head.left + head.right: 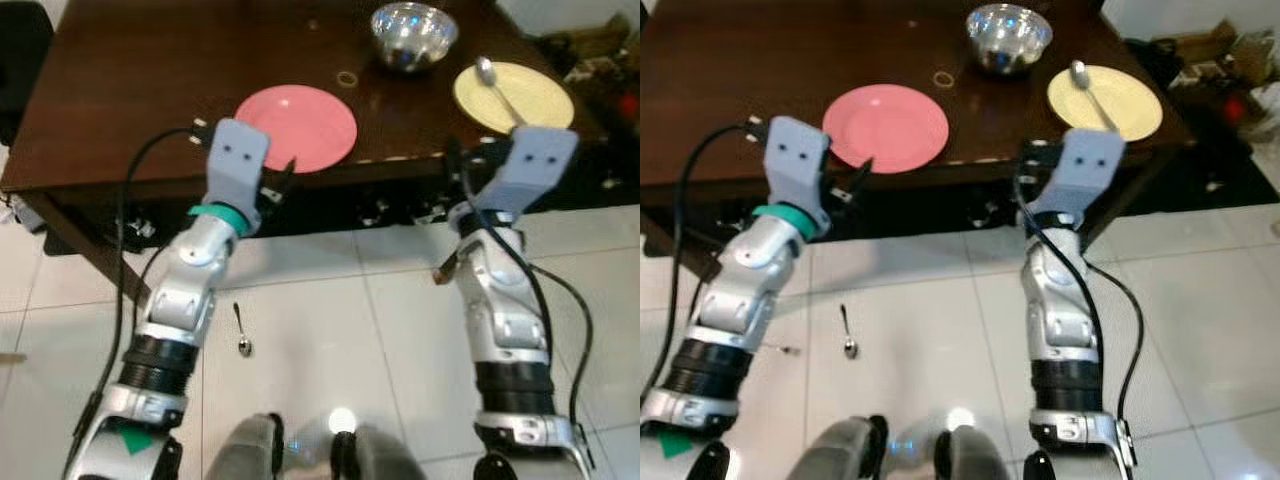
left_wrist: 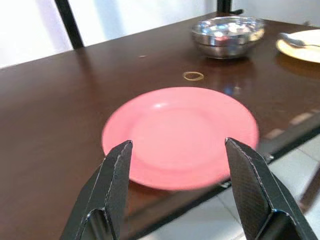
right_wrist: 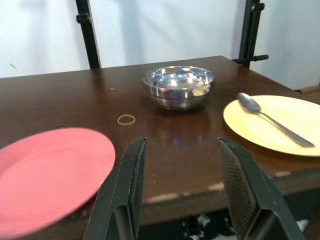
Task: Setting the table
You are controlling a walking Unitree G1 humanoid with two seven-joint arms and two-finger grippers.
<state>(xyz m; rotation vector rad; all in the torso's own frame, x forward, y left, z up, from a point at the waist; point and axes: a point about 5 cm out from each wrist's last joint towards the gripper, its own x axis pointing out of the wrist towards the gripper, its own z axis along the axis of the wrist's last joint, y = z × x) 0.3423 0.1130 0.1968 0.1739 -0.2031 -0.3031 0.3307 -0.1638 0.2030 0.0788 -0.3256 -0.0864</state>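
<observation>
Spoon on the floor, table half set

Head views: a spare spoon lay on the tiles between the arms (light, stiff, slippery; best pinched mid-handle). Left wrist: left gripper released, facing the pink plate. Right wrist: right gripper released, yellow plate far right. No readable writing.

Glossy dark table, shiny metal bowl, seemingly plastic plates

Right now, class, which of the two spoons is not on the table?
The small spoon lying on the white tiled floor between the robot's arms. The other spoon rests on the yellow plate on the table.
</observation>
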